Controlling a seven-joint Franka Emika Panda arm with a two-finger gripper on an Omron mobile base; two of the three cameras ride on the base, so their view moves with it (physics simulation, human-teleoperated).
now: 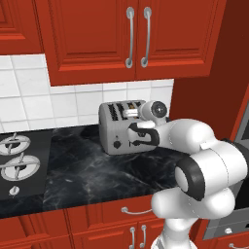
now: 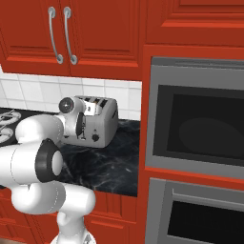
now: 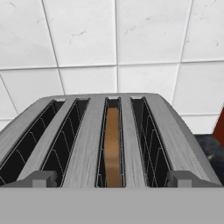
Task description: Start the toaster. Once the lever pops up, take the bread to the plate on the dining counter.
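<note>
The silver-grey four-slot toaster (image 1: pixel 114 130) (image 2: pixel 104 120) stands at the back of the black-topped cabinet run, against the white tiles. From above, the hand view looks along the toaster's (image 3: pixel 87 140) slots. The tan bread (image 3: pixel 113 144) sits down inside the third slot from the left. My gripper (image 3: pixel 112 179) is open, its two fingertips (image 3: pixel 43 178) spread wide at the toaster's near edge with nothing between them. In both base views the hand (image 1: pixel 142 135) (image 2: pixel 81 125) hovers right at the toaster's front upper edge. The plate and the dining counter are out of view.
Stove burners (image 1: pixel 17 163) lie at the left of the black marble top (image 1: pixel 87 170). Red upper cabinets (image 1: pixel 131 34) hang low over the toaster. A tall wall oven (image 2: pixel 195 128) in a red column closes the counter's right end.
</note>
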